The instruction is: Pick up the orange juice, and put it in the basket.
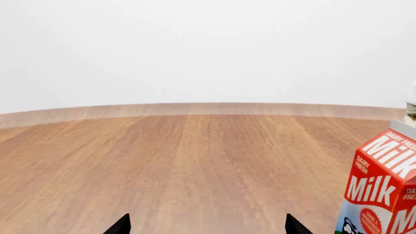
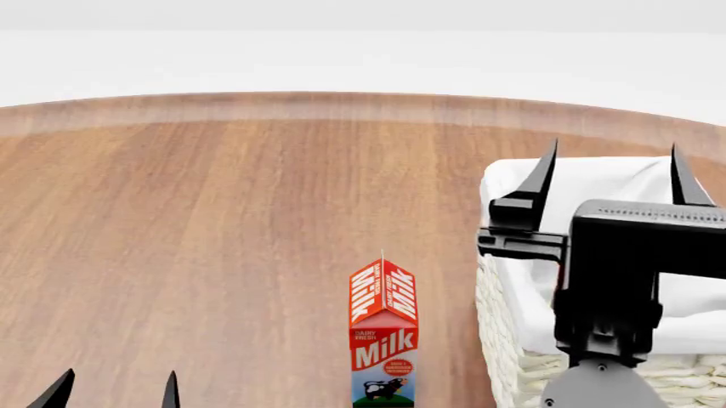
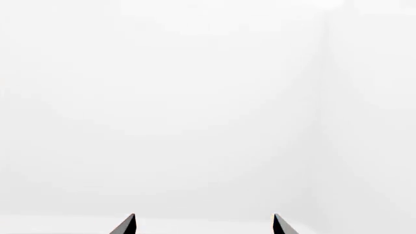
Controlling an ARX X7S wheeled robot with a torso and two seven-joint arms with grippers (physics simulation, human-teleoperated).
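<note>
In the head view, the right gripper [image 2: 613, 174] is hanging over the basket [image 2: 505, 289], its two fingertips spread apart with nothing between them. The left gripper [image 2: 114, 391] is showing only its tips, also parted, well left of the milk carton [image 2: 383, 344]. The orange juice is not showing.

The left wrist view is showing the wooden table [image 1: 195, 161] ahead of the parted tips, the milk carton beside them.

The right wrist view is showing parted tips against plain white.
</note>
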